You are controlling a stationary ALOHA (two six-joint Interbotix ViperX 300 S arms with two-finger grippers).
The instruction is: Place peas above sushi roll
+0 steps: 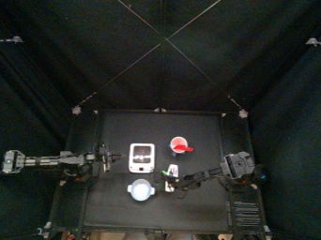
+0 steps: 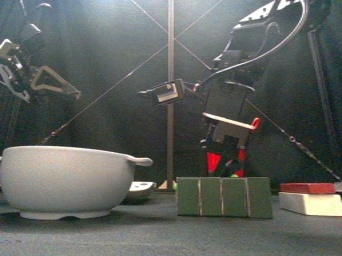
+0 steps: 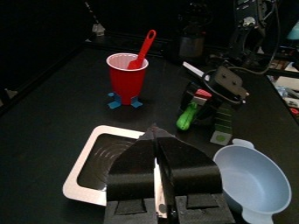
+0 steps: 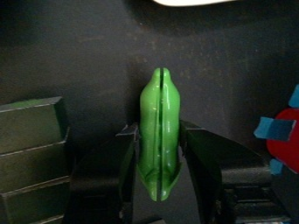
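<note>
My right gripper [image 4: 158, 179] is shut on the peas [image 4: 158, 131], a bright-green pod lying flat between the jaws. The pod also shows in the front view [image 2: 218, 160] and in the left wrist view [image 3: 187, 114], a little above the table. The sushi roll [image 2: 223, 197], a dark-green ribbed block, stands on the table just below and beside the gripper; it also shows in the right wrist view [image 4: 30, 157] and the left wrist view [image 3: 222, 131]. My left gripper [image 3: 159, 140] is shut and empty to the left of the white tray [image 3: 100, 166].
A red cup [image 3: 126, 74] with a red spoon stands behind the tray. A white bowl [image 2: 67, 180] sits at the table's front left. A red-and-white block [image 2: 310, 197] lies at the front right.
</note>
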